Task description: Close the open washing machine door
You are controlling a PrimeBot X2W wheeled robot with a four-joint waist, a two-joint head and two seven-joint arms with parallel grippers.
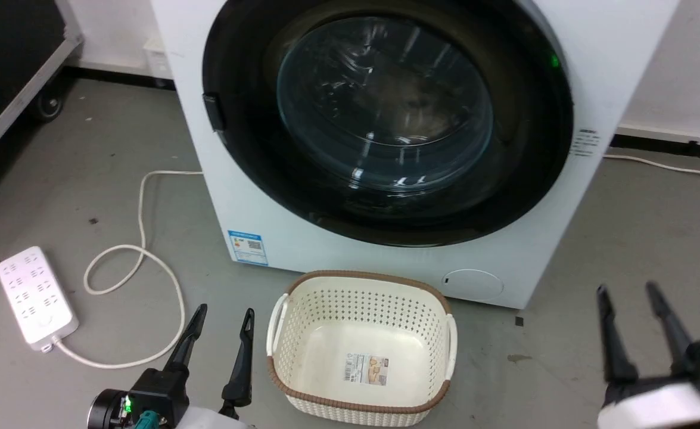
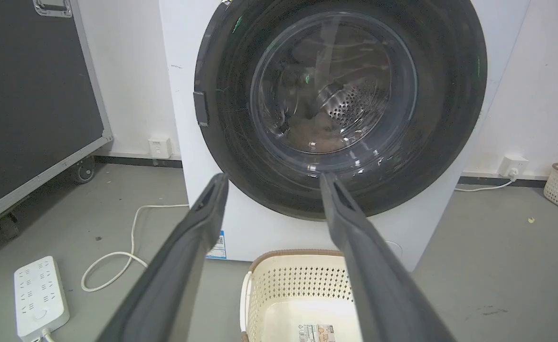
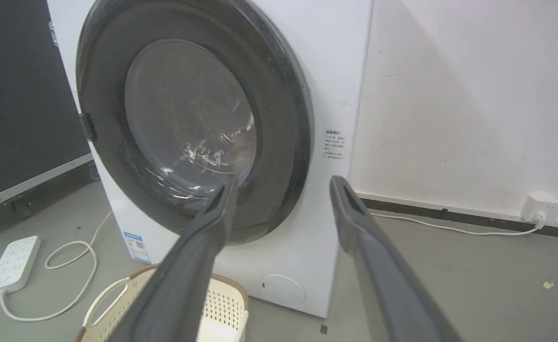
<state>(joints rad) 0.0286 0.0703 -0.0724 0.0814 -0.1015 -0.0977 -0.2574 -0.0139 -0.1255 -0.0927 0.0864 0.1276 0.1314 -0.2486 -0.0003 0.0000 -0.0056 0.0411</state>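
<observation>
We are facing the washing machine door [image 1: 385, 113] in the upper middle of the head view, lying flush against the front of the washing machine [image 1: 326, 256]. Our left gripper [image 1: 226, 310] is hanging at the lower left, fingers spread and gripping nothing. Our right gripper [image 1: 627, 288] is sitting at the lower right, likewise spread and empty. A cream laundry basket [image 1: 358, 279] is standing at the bottom centre, between the two grippers.

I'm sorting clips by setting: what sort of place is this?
Probably a lab or workshop rather than a home: a washing machine on bare grey floor, a wheeled black flight case, a loose power strip.
</observation>
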